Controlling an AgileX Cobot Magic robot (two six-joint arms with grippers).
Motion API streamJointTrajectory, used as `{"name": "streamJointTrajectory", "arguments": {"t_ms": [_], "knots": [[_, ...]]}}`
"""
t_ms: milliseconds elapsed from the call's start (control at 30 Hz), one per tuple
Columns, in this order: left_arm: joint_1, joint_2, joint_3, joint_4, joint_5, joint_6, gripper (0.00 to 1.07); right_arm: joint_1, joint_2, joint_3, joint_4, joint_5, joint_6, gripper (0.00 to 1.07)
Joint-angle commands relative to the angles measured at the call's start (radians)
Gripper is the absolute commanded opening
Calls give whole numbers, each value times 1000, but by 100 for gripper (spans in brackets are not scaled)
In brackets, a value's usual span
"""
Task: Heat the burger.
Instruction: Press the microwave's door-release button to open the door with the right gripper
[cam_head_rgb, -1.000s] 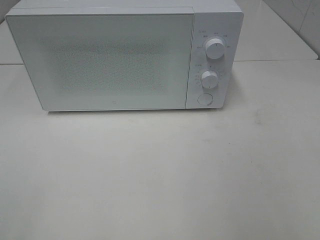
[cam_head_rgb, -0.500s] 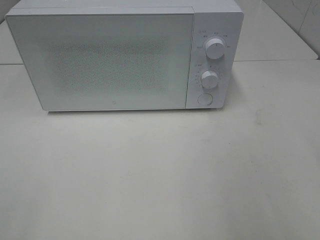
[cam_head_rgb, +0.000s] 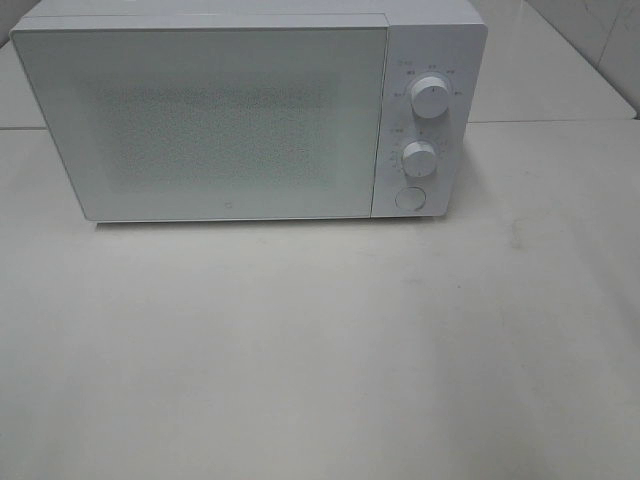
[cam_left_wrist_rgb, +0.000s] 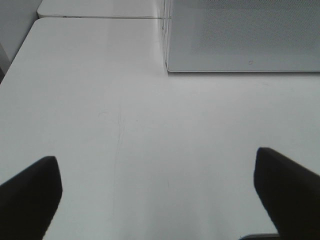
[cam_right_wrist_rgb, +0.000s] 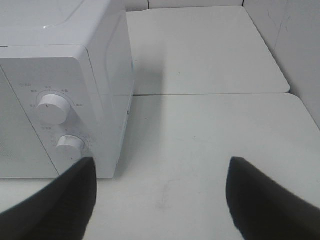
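Two tools to label: how does each stand? — Student

Left tool (cam_left_wrist_rgb: 157, 192): released, fingers (cam_left_wrist_rgb: 30, 195) spread wide, with only bare surface (cam_left_wrist_rgb: 200, 125) showing between them. It hangs in front of the microwave (cam_left_wrist_rgb: 240, 35), off its door-side corner. Right tool (cam_right_wrist_rgb: 160, 197): likewise released, over the surface in front of the microwave's control-panel corner. — Instructor

And the microwave itself? — Student

White, standing on the surface, door (cam_head_rgb: 200, 120) shut. On the panel beside the door: upper knob (cam_head_rgb: 429, 96), lower knob (cam_head_rgb: 419, 158) beneath it, round button (cam_head_rgb: 409, 198) lowest. A faint scratch (cam_left_wrist_rgb: 119, 135) marks the surface in front of the microwave's door side. — Instructor

Where is the burger? — Student

It shows in no view. The speckled door cannot be read through, so the burger may lie inside the microwave, but that cannot be told. — Instructor
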Motion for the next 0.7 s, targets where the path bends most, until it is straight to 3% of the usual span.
{"name": "streamJointTrajectory", "arguments": {"t_ms": [33, 367, 533, 700], "knots": [[3, -15, 1, -2, -11, -4, 99, -3, 82, -3, -5, -113, -9, 71], [3, -15, 1, -2, -11, -4, 99, -3, 230, 9, -9, -289, -9, 71], [3, -15, 1, -2, -11, -4, 99, -3, 294, 117, -9, -541, -9, 71], [3, -15, 1, -2, -11, -4, 99, -3, 352, 189, -4, -664, -18, 71]]}}
